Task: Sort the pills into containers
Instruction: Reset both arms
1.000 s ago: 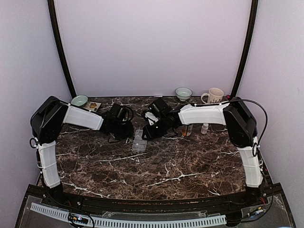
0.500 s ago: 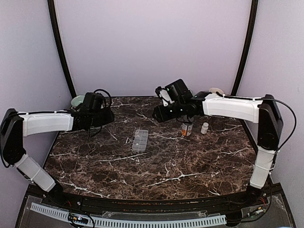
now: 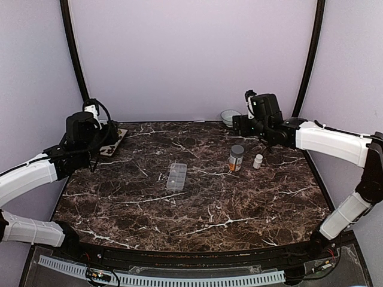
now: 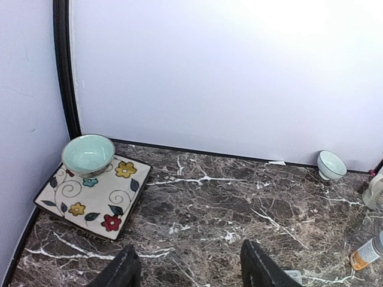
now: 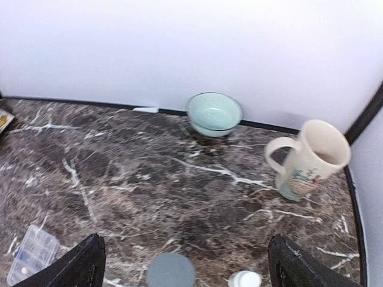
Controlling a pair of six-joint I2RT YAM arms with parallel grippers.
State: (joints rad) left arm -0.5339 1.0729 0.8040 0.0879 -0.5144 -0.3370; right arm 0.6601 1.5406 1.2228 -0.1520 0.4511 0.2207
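Left pincer [image 4: 190, 272] and right pincer [image 5: 188, 263] open, empty, high above the table; organizer box [image 3: 176, 177] between, well apart.

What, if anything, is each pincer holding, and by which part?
Nothing is held. The left pincer and the right pincer both stand open and empty, and the organizer box lies apart from both.

Left arm [image 3: 30, 176], right arm [image 3: 326, 139] farther outward from organizer box [image 3: 176, 176]

The box [image 3: 176, 176] lies in the middle of the desk [image 3: 209, 209], a big bottle [image 3: 236, 158] and a small bottle [image 3: 258, 161] to its right, a bowl [image 4: 88, 153] on a plate [image 4: 102, 200].
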